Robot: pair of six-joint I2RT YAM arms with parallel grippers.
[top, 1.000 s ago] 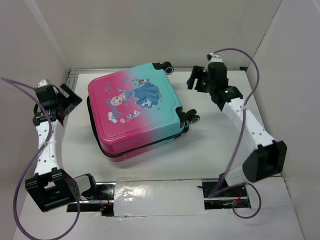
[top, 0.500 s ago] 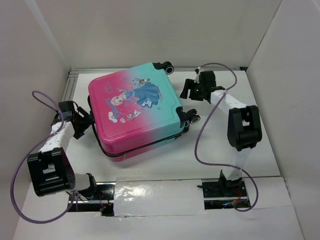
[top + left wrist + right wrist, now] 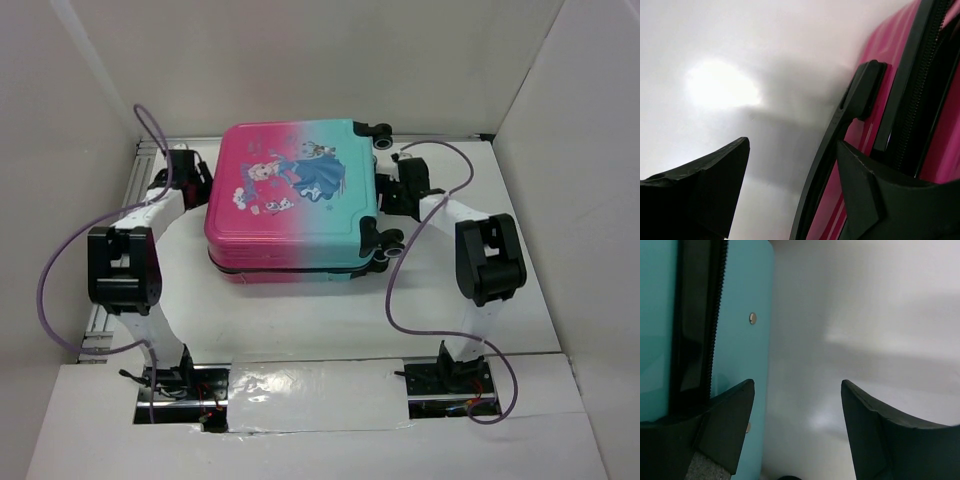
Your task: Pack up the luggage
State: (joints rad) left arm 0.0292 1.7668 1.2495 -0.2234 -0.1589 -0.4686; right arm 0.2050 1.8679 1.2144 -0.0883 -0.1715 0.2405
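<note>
One cartoon princess print [image 3: 285,180] decorates the luggage [image 3: 300,245].

No readable text, brand or number in any view.
The luggage [image 3: 290,215] near the far edge of the table [image 3: 300,320] bears a cartoon print [image 3: 285,182] on its top face. From above the print is too small to tell whether it holds any lettering. The two wrist views show only plain pink and teal shell, with nothing legible on it.
</note>
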